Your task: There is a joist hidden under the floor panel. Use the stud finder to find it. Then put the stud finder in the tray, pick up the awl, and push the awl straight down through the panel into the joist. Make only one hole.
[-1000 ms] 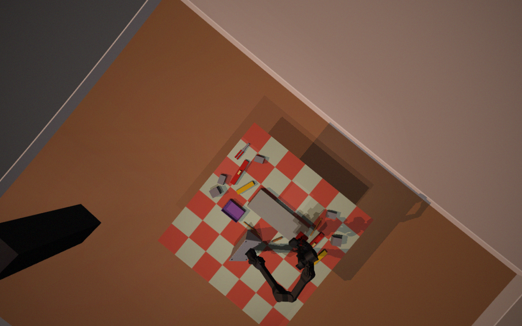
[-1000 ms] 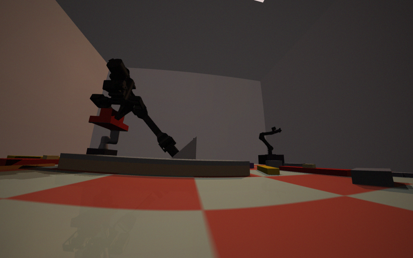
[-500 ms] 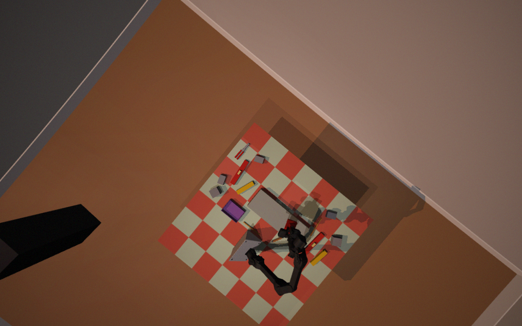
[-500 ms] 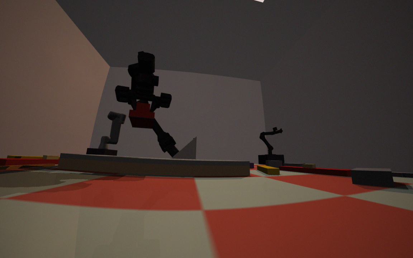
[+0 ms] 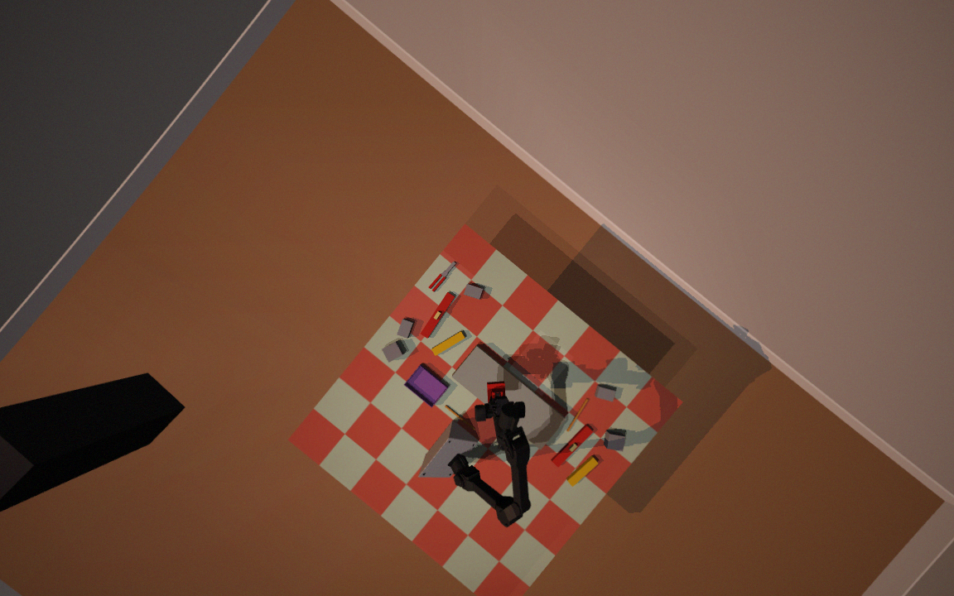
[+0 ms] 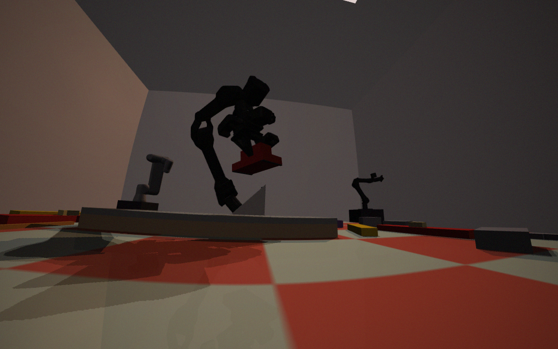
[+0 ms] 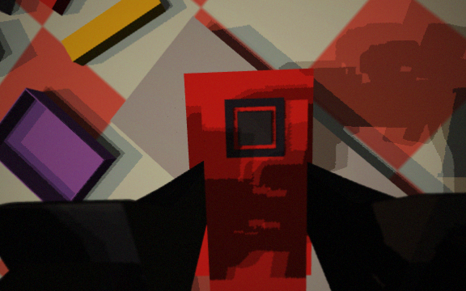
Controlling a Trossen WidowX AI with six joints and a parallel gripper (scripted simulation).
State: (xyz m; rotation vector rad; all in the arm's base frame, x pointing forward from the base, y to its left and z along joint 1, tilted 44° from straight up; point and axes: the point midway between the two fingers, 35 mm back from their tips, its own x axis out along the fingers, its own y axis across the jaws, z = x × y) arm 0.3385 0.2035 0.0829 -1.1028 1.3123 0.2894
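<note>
My gripper is shut on the red stud finder, which has a dark square window on top. It holds the stud finder in the air above the grey floor panel. The window shows dark grey with a thin red outline. The purple tray is empty, beyond the panel's left end in the wrist view. Thin tan sticks lie at the panel's right end and near the arm base; I cannot tell which is the awl.
A yellow bar, a long red bar and pliers lie past the tray. Another red bar and a yellow bar lie right of the panel. Several grey blocks are scattered. A grey wedge stands by the arm base.
</note>
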